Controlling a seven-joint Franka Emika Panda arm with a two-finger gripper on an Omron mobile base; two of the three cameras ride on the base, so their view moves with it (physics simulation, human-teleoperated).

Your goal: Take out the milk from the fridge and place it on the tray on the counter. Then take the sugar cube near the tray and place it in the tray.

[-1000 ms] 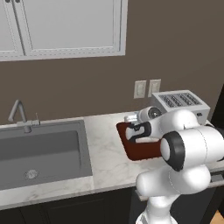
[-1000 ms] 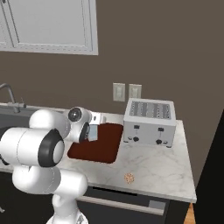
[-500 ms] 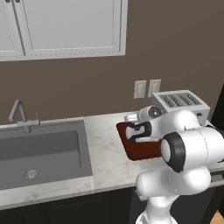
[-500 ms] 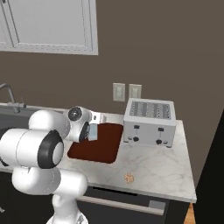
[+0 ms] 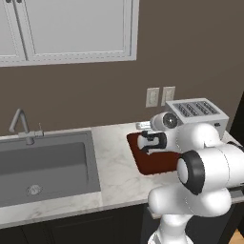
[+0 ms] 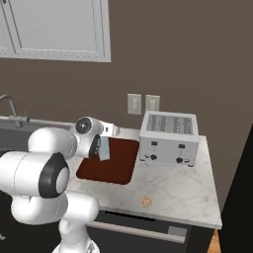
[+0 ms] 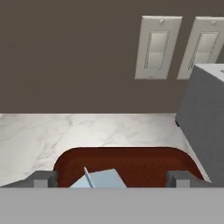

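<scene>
The milk (image 6: 105, 148), a small pale grey-blue carton, stands upright on the left part of the dark red-brown tray (image 6: 112, 171) on the marbled counter (image 6: 173, 183). My gripper (image 6: 103, 150) is level with the carton, its jaws wide apart. In the hand view the gabled top of the milk (image 7: 99, 179) sits between the two fingertips (image 7: 42, 178) with a gap on each side, and the tray (image 7: 140, 162) lies beyond. The sugar cube (image 6: 145, 200) lies on the counter near its front edge, right of the tray. The fridge is out of view.
A silver toaster (image 6: 169, 138) stands just right of the tray, against the wall with two outlets (image 7: 157, 48). The grey sink (image 5: 43, 164) and its faucet (image 5: 19, 125) lie to the left. Wall cabinets (image 5: 71, 28) hang above.
The jaws have spread wider and stand clear of the milk on both sides. The arm and the carton have barely moved.
</scene>
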